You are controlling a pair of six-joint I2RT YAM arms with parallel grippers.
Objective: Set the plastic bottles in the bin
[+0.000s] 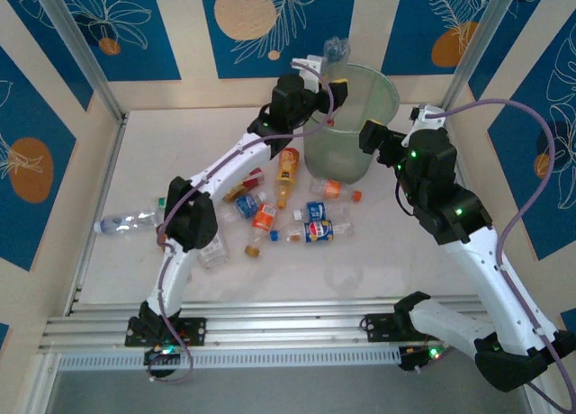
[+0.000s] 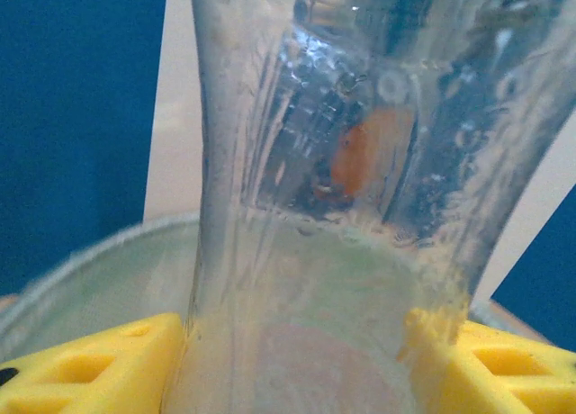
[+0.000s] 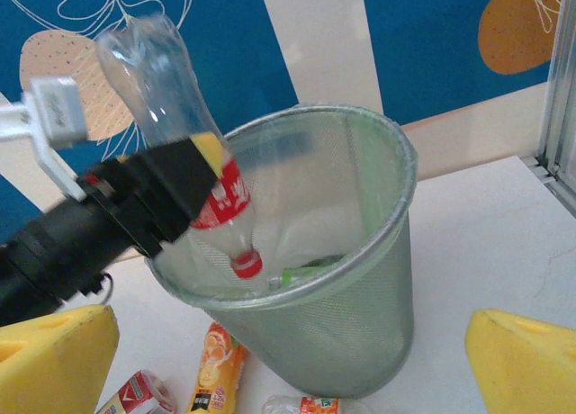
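Observation:
A clear plastic bottle [image 3: 162,81] with a red label and red cap hangs cap-down over the bin [image 3: 360,324], its neck inside the rim. My left gripper [image 3: 180,193] is opening around its middle. In the left wrist view the bottle [image 2: 360,162] sits between both yellow pads [image 2: 99,360], with the bin rim [image 2: 90,261] beyond. From above, the left gripper [image 1: 324,81] is at the bin's [image 1: 351,157] far left edge. My right gripper [image 1: 376,142] stands open beside the bin's right wall, with nothing between its fingers [image 3: 522,360]. Several bottles lie on the table, among them a tall orange one [image 1: 287,171].
A green-labelled bottle [image 3: 310,270] lies inside the bin. Loose bottles cluster in front of the bin [image 1: 317,229]. A clear one [image 1: 126,222] lies apart at the left. Metal posts and patterned walls close in the table. Rails [image 1: 270,328] run along the near edge.

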